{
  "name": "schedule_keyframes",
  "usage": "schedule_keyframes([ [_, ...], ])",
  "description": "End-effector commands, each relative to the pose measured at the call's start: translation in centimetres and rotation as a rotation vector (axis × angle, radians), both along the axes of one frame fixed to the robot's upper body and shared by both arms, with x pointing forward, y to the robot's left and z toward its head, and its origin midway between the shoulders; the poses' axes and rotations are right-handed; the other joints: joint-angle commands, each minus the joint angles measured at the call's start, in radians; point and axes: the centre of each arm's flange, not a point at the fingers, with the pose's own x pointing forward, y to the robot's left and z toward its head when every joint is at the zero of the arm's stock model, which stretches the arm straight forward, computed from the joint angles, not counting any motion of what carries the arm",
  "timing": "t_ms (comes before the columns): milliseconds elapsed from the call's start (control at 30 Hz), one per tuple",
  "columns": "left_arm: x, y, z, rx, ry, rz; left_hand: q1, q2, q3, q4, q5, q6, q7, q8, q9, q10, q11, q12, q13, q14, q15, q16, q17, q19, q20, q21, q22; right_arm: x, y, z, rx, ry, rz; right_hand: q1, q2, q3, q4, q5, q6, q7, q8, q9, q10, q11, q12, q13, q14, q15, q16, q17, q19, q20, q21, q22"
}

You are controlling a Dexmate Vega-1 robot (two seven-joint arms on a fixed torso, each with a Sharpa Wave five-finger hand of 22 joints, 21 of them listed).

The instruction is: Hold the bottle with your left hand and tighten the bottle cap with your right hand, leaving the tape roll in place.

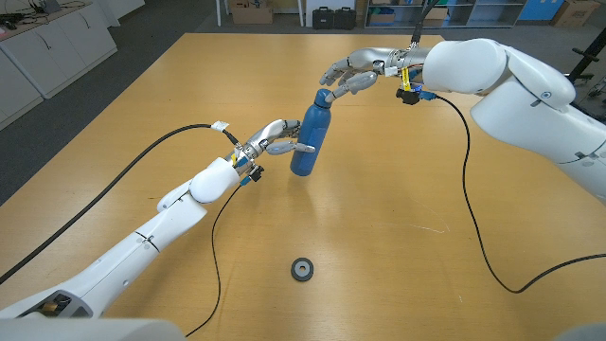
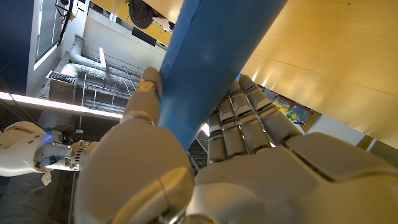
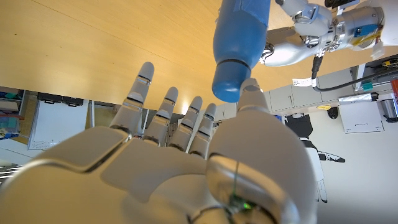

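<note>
Two hands meet at the bottle [image 1: 307, 138], which stands tilted near the middle of the table [image 1: 398, 237], its cap [image 1: 322, 97] leaning toward the far right corner. The left hand [image 1: 270, 140] grips the bottle's body around its middle, thumb on one side and fingers wrapped round the other, as the left wrist view shows. The right hand [image 1: 352, 70] hovers at the cap with its fingers spread and holds nothing; in the right wrist view its thumb tip sits just beside the cap and I cannot tell whether it touches.

To tighten well, I judge the right hand should close thumb and fingers evenly round the cap before turning, while the left keeps a firm hold so the body does not spin or tip further. Righting the bottle first would probably ease the twist.

The tape roll [image 1: 302, 269] lies well apart, toward the near edge, and needs no attention.
</note>
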Motion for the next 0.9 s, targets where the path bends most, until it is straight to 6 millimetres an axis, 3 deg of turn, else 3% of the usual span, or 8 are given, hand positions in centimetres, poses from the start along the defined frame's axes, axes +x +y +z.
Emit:
schedule_keyframes([
  [33,-0.02,0.03,-0.07,-0.005,-0.001,0.002,0.106,0.148,0.107,0.111,0.007,0.181,-0.166,0.003,0.003,0.084,-0.085,0.004,0.003,0.0,-0.151,-0.002,0.004,0.007,-0.112,-0.001,0.002,0.3,0.38,-0.04,-0.016,-0.01,0.008,0.019,0.001,0.01,0.0,0.005,0.032,-0.001,0.005,0.001,0.034,-0.003,0.009,0.003,0.027,-0.018,0.011,-0.003,0.016,0.0,0.006,0.0],
  [167,-0.03,0.01,-0.1,-0.007,-0.001,0.001,0.106,0.149,0.107,0.111,0.008,0.181,-0.166,0.002,0.003,0.084,-0.085,0.004,0.003,0.0,-0.151,-0.001,0.004,0.007,-0.111,-0.001,0.002,0.31,0.44,-0.07,-0.014,-0.003,0.004,0.035,0.008,0.023,0.007,0.001,0.11,0.0,0.025,-0.002,0.124,-0.004,0.031,0.004,0.077,-0.042,0.027,-0.008,0.038,-0.015,0.011,0.0],
  [300,-0.05,-0.02,-0.12,-0.008,-0.001,0.0,0.105,0.149,0.108,0.111,0.008,0.181,-0.166,0.002,0.003,0.086,-0.084,0.005,0.004,0.0,-0.151,-0.001,0.004,0.007,-0.11,-0.002,0.002,0.24,0.5,-0.11,-0.008,-0.002,-0.007,0.049,0.003,0.031,0.014,-0.01,0.212,-0.001,0.051,-0.008,0.269,-0.007,0.053,-0.001,0.168,-0.071,0.051,-0.022,0.085,-0.054,0.026,0.0],
  [433,-0.08,-0.05,-0.13,-0.008,-0.002,0.0,0.104,0.149,0.108,0.111,0.008,0.181,-0.166,0.002,0.003,0.084,-0.084,0.004,0.004,0.0,-0.151,-0.001,0.004,0.006,-0.11,-0.002,0.002,0.08,0.55,-0.11,-0.006,0.0,-0.016,0.055,0.003,0.035,0.018,-0.018,0.27,-0.003,0.066,-0.011,0.365,-0.007,0.063,-0.005,0.242,-0.093,0.07,-0.032,0.115,-0.073,0.037,0.0],
  [633,-0.12,-0.16,-0.11,-0.007,-0.003,-0.003,0.104,0.15,0.109,0.111,0.008,0.182,-0.163,0.001,0.004,0.085,-0.086,0.004,0.005,-0.001,-0.151,-0.002,0.005,0.007,-0.11,-0.002,0.002,-0.22,0.63,-0.11,0.007,-0.003,-0.035,0.059,0.004,0.04,0.02,-0.024,0.298,-0.003,0.068,-0.014,0.439,-0.008,0.066,-0.008,0.304,-0.11,0.084,-0.042,0.149,-0.097,0.05,0.0],
  [767,-0.09,-0.24,-0.08,-0.006,-0.002,-0.007,0.103,0.15,0.11,0.111,0.008,0.182,-0.164,0.001,0.004,0.085,-0.083,0.004,0.005,0.0,-0.151,-0.001,0.005,0.008,-0.109,-0.002,0.002,-0.37,0.7,-0.11,0.018,-0.002,-0.047,0.057,0.005,0.041,0.025,-0.031,0.352,0.0,0.083,-0.015,0.501,-0.011,0.068,-0.009,0.351,-0.116,0.092,-0.049,0.174,-0.11,0.061,0.0],
  [900,-0.05,-0.31,-0.04,-0.007,-0.003,-0.009,0.102,0.15,0.11,0.111,0.008,0.179,-0.165,-0.001,0.004,0.085,-0.085,0.004,0.005,-0.001,-0.15,-0.001,0.004,0.008,-0.109,-0.002,0.002,-0.46,0.9,-0.14,0.022,0.004,-0.062,0.055,0.003,0.041,0.026,-0.035,0.38,0.002,0.087,-0.017,0.528,-0.012,0.065,-0.011,0.387,-0.117,0.1,-0.053,0.198,-0.115,0.071,0.001],
])
